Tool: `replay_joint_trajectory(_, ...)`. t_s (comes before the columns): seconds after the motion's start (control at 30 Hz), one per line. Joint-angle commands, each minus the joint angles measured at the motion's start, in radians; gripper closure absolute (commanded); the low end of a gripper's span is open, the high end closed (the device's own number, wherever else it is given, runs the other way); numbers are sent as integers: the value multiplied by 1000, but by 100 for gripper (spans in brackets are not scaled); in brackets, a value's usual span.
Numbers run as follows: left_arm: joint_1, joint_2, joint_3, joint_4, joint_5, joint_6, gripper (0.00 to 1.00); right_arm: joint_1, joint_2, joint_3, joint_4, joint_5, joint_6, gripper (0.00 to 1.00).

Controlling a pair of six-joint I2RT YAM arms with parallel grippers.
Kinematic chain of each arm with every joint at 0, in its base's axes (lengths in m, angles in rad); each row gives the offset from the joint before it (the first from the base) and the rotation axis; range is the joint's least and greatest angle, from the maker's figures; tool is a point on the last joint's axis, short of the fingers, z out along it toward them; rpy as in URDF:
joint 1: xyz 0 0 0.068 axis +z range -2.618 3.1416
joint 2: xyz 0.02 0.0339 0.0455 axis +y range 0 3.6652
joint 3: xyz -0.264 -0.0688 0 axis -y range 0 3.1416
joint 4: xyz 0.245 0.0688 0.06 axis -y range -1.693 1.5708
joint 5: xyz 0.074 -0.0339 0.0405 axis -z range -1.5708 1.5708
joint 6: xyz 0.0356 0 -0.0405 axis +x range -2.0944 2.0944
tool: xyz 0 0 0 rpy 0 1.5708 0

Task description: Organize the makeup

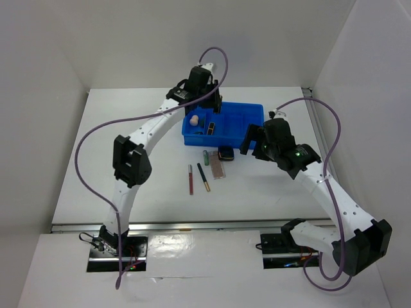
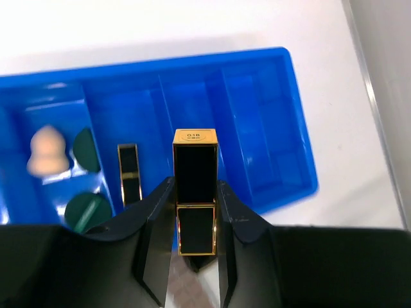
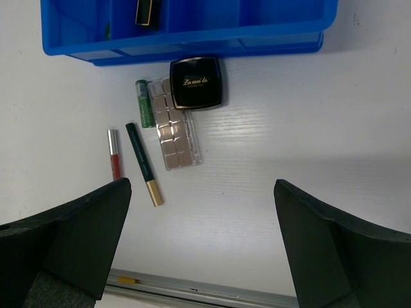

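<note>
While stretching far over the blue bin (image 2: 297, 122), grips a black-gold lipstick tube (image 2: 195, 163) in the left tool (image 2: 195, 187); holds the right tool (image 3: 202, 186) spread wide above the desk (image 3: 270, 147).

This place looks like a robot laboratory, more exactly a small test cell. A plain white counter (image 1: 270, 192) is closed on three sides by flat white panels (image 1: 38, 96), like a booth. Two white and black robot arms, the left arm (image 1: 131, 160) and the right arm (image 1: 334, 199), stand on metal base plates (image 1: 138, 253) at the near edge. Purple cables (image 1: 78, 151) hang in loose loops along them. A metal rail (image 1: 205, 226) borders the counter at the front. A small green light (image 1: 297, 154) is lit on the right arm. A blue plastic bin (image 1: 247, 114) and some small cosmetics (image 1: 218, 168) are set out in the middle of the counter.
</note>
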Motion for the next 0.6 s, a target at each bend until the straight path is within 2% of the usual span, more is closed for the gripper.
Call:
replay_joint_trajectory(0.0, -3, 125, 134, -71, 13, 16, 100, 7, -51, 48, -27, 43, -2, 0)
replay_joint_trajectory(0.2, -3, 185, 134, -9, -55, 15, 100, -2, -60, 48, -66, 54, 7, 0)
replay_joint_trajectory(0.3, -3, 203, 154, -19, -35, 25, 94, -2, -70, 48, -66, 54, 7, 0)
replay_joint_trajectory(0.37, -3, 225, 154, -19, -15, 16, 88, -2, -70, 48, -75, 54, 7, 0)
replay_joint_trajectory(0.43, -3, 225, 154, -10, -4, 15, 76, -2, -70, 48, -75, 54, 7, 0)
replay_joint_trajectory(0.47, -3, 225, 145, -9, -4, 15, 62, -2, -70, 48, -75, 54, 7, 0)
replay_joint_trajectory(0.5, -3, 225, 145, -9, -4, 15, 56, -2, -70, 48, -75, 54, 7, 0)
replay_joint_trajectory(0.57, -3, 214, 136, -9, -4, 15, 49, -2, -70, 48, -75, 54, 7, 0)
